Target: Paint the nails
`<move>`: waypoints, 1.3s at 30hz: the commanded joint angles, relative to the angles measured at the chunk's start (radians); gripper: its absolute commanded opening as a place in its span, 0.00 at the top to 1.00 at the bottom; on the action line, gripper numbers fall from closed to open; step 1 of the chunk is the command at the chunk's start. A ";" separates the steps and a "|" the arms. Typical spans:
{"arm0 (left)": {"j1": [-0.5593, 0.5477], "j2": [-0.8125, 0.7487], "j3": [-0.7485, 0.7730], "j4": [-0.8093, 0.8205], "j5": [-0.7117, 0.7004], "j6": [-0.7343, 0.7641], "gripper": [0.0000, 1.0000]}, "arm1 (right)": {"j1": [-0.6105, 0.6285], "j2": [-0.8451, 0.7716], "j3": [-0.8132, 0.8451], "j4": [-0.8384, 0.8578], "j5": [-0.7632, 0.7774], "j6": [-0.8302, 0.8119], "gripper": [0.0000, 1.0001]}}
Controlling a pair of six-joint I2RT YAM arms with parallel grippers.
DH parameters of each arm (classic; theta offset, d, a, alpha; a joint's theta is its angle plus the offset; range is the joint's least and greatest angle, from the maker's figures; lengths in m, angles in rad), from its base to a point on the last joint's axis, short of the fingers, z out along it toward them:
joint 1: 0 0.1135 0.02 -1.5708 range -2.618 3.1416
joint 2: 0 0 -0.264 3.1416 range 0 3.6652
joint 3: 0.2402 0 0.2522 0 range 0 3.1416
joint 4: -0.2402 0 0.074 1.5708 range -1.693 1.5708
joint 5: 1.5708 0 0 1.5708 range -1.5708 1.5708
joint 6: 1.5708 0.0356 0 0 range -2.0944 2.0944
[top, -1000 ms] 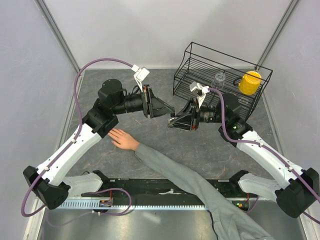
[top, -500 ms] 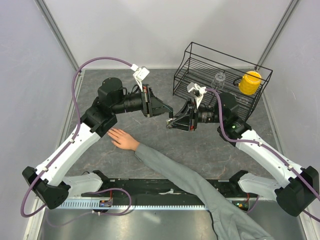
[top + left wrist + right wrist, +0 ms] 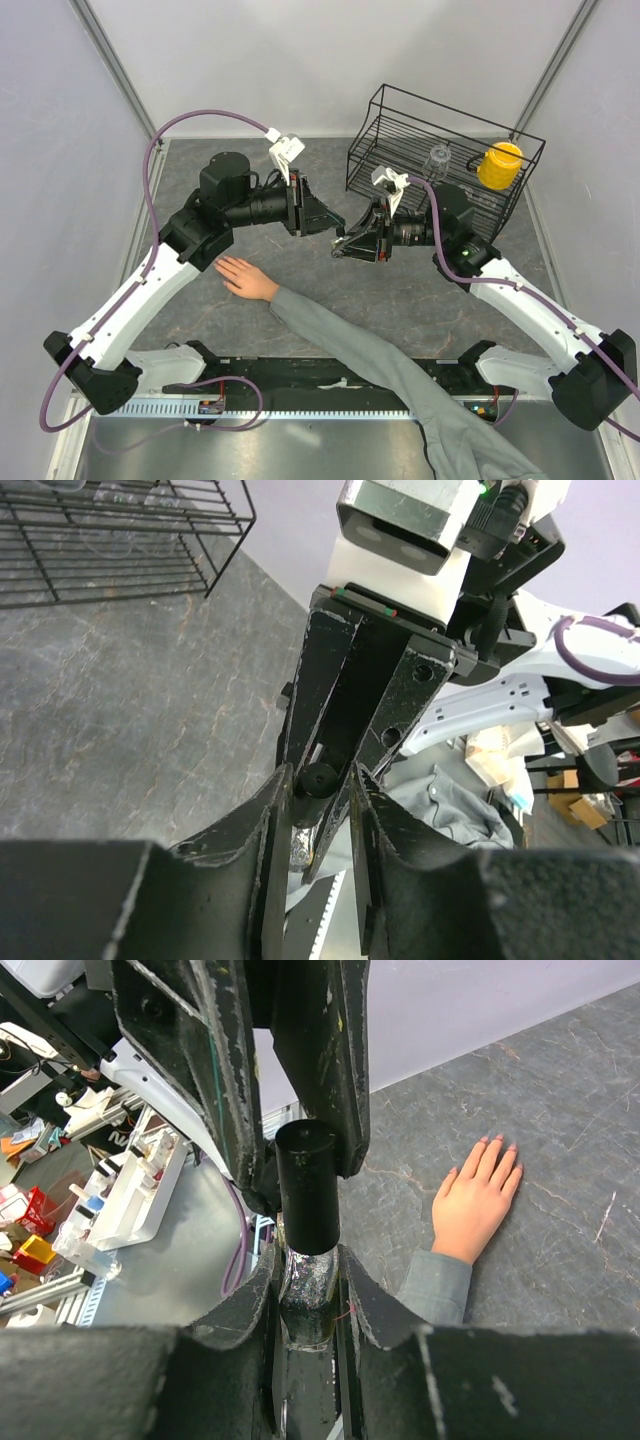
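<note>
The right gripper is pinched tight on the glittery body of a small bottle, whose black cap sticks out past its fingertips. The left gripper meets it head-on, its two fingers set narrowly apart on either side of that cap. Whether they actually press the cap or merely bracket it cannot be told, since the left wrist view shows a thin gap on each side while the right wrist view shows the fingers flush against it. The two grippers meet in the air over the middle of the worktop. From there the hand lies down, toward the near edge and toward the left arm's side, flat and palm-down just beside the left forearm, so the left arm is the nearer one. Its long axis runs from the grey sleeve at the near right out to the fingertips at the far left, pointing away from both grippers. Any brush would probably have to travel left and down, then work along that line. Only the right wrist view shows the nails, dark pinkish-red at the fingertips. The top view gives the layout but hides the bottle, and the left wrist view shows the cap end-on and no hand.
</note>
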 commanded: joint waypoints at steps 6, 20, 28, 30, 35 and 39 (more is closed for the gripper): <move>-0.005 0.033 0.128 -0.163 -0.024 0.131 0.53 | 0.012 0.013 0.061 -0.011 -0.009 -0.055 1.00; -0.005 0.128 0.316 -0.435 0.023 0.283 0.47 | 0.055 0.027 0.090 -0.100 -0.015 -0.128 1.00; -0.005 0.125 0.336 -0.464 0.088 0.300 0.47 | 0.066 0.028 0.095 -0.122 -0.011 -0.145 1.00; -0.005 0.128 0.335 -0.473 0.086 0.304 0.47 | 0.067 0.027 0.098 -0.122 -0.009 -0.147 1.00; -0.005 0.131 0.332 -0.498 0.069 0.312 0.48 | 0.069 0.022 0.098 -0.126 -0.006 -0.150 1.00; -0.005 0.130 0.332 -0.496 0.066 0.315 0.50 | 0.069 0.025 0.098 -0.126 -0.004 -0.151 1.00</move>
